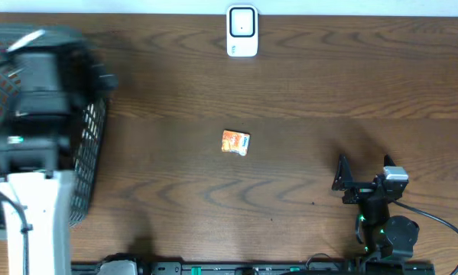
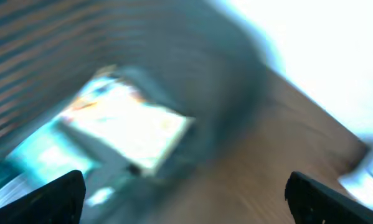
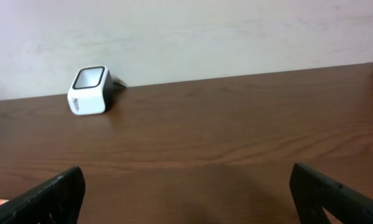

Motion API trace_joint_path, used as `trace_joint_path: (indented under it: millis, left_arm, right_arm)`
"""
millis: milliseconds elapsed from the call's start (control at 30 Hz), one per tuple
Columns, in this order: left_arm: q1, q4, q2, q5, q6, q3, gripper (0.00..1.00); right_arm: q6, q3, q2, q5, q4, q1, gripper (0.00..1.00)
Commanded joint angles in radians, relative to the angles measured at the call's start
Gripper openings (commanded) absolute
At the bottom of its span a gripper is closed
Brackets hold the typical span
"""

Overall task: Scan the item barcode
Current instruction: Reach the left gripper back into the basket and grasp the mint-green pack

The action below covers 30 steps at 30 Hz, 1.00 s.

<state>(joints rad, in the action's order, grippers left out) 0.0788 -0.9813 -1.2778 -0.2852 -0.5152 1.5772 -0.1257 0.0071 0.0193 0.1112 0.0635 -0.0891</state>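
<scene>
A small orange packet lies flat on the middle of the wooden table. The white barcode scanner stands at the far edge, and it also shows in the right wrist view. My left arm hangs blurred over the mesh basket. The left gripper is open and holds nothing. Below it lies a blurred pale packet. My right gripper rests low at the near right of the table, open and empty, facing the scanner.
The dark mesh basket takes up the table's left edge. A pale wall rises behind the scanner. A black cable runs from the right arm's base.
</scene>
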Motion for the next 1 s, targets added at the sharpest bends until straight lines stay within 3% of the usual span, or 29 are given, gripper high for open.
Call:
trace_joint_path:
  millis: [0,100,200,300,467,700,967]
  left_arm:
    - [0.231,-0.034,-0.025,0.137,-0.101,-0.015,0.98]
    - [0.371,-0.036,-0.068,0.249,-0.149,-0.026,0.98]
    - [0.465,-0.056,-0.133,0.259,-0.213,-0.029,0.98]
    - [0.515,-0.084,-0.214,0.259,-0.196,-0.029,0.98]
    - [0.542,-0.141,-0.372,0.206,-0.155,-0.037,1.00]
    - [0.560,-0.138,-0.561,0.179,-0.158,-0.096,0.95]
    - [0.595,-0.061,-0.631,0.131,-0.171,-0.171,0.99]
  right_arm:
    - [-0.008,-0.002,0.000,-0.004,0.003,0.005,0.99]
    - [-0.008,-0.002,0.000,-0.004,0.003,0.005,0.99]
    - [-0.008,-0.002,0.000,-0.004,0.003,0.005,0.99]
    - [-0.008,-0.002,0.000,-0.004,0.003,0.005,0.99]
    - [-0.008,-0.002,0.000,-0.004,0.003,0.005,0.99]
    - [-0.008,-0.002,0.000,-0.004,0.003,0.005,0.99]
    - [-0.008,-0.002,0.000,-0.004,0.003,0.005,0.99]
